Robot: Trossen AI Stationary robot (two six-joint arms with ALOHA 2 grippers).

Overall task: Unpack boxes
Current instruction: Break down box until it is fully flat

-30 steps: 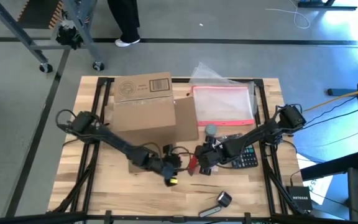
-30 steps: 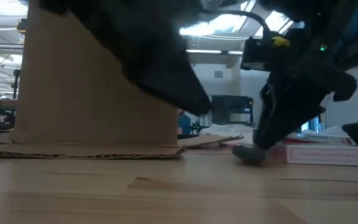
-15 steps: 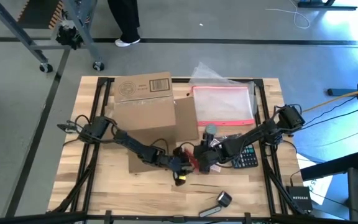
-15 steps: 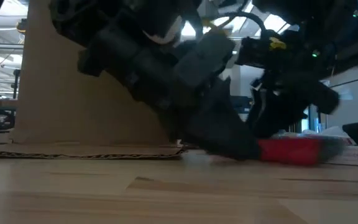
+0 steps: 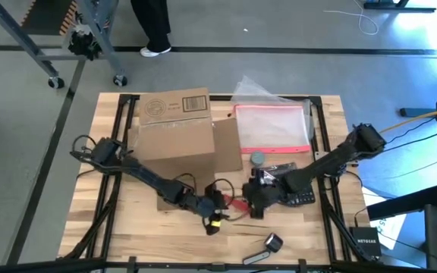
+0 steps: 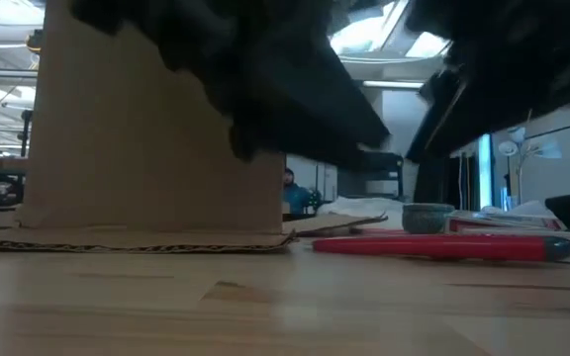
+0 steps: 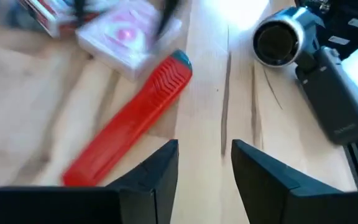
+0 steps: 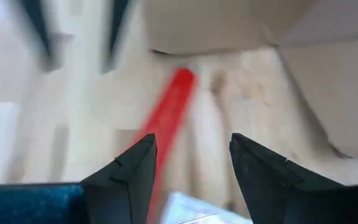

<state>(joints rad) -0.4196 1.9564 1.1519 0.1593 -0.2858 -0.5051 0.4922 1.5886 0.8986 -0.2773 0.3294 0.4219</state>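
Box (image 5: pixel 179 127) is seen standing at the back left of the counter (image 5: pixel 127 220), flaps open, with items already laid out beside it. A red tool (image 7: pixel 129 121) lies flat on the counter between the two grippers. The left gripper (image 7: pixel 204 155) and right gripper (image 8: pixel 191 152) are both held with fingers parted, nothing gripped. Unpacking is judged underway; next, the red tool must be reached on the counter.

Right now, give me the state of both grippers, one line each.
Left gripper: open, holding nothing, over the table beside the red tool.
Right gripper: open, holding nothing, facing the same red tool with the cardboard box beyond.
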